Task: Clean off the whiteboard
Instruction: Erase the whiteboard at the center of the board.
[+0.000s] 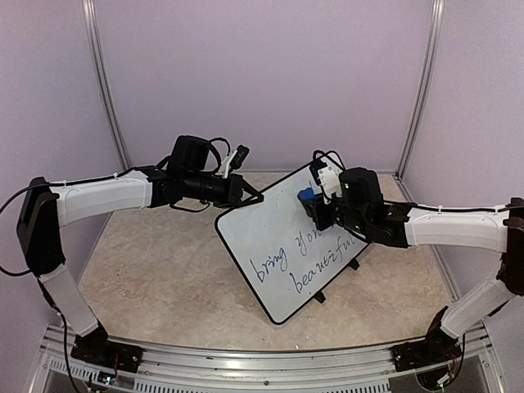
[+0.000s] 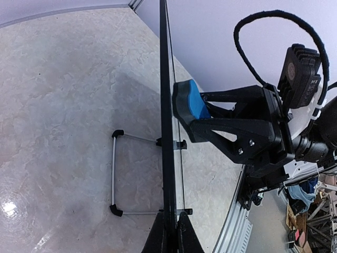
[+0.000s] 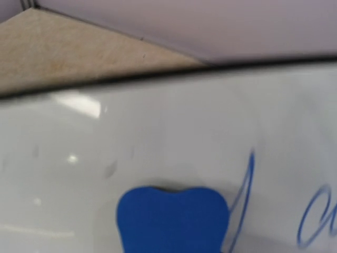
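Top view: my left gripper (image 1: 252, 197) is clamped narrow on the far edge of the large flat white rectangular whiteboard (image 1: 282, 254) with a thin black rim. The board stands tilted on the beige stone-look table (image 1: 164, 270), between my two grippers. My right gripper (image 1: 314, 206) pinches a small blue eraser block (image 1: 305, 196) tight and presses it to the board face, just beyond the blue handwriting (image 1: 315, 254).

Left wrist: the board is edge-on, running straight out from my fingers (image 2: 158, 237), which squeeze its rim. The eraser touches the face right of them, farther out. A thin wire stand foot (image 2: 114, 174) juts left.

Right wrist: the eraser is right at my fingertips, flat on the board. Blue strokes are just right of it, the black rim beyond.
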`<state>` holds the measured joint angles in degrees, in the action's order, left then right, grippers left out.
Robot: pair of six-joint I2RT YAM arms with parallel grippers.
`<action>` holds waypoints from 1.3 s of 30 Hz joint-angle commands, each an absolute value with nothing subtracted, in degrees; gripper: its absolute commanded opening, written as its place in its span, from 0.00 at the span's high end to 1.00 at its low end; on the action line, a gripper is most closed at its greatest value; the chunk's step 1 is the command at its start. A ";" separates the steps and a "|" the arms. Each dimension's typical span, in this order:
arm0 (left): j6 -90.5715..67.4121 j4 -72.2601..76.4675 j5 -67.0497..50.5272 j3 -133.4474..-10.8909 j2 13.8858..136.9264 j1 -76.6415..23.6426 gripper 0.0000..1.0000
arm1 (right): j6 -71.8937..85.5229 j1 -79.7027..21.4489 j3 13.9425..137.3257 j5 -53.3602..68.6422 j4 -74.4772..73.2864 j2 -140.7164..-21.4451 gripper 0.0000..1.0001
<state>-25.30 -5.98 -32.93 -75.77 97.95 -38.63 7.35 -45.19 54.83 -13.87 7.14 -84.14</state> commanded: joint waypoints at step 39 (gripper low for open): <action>-22.24 -3.65 -37.17 -75.20 95.34 -39.86 1.00 | 12.40 -42.96 46.59 -15.12 3.18 -78.46 0.74</action>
<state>-25.28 -6.00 -32.97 -75.77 97.89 -38.68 10.63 -43.38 49.12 -15.40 5.50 -80.42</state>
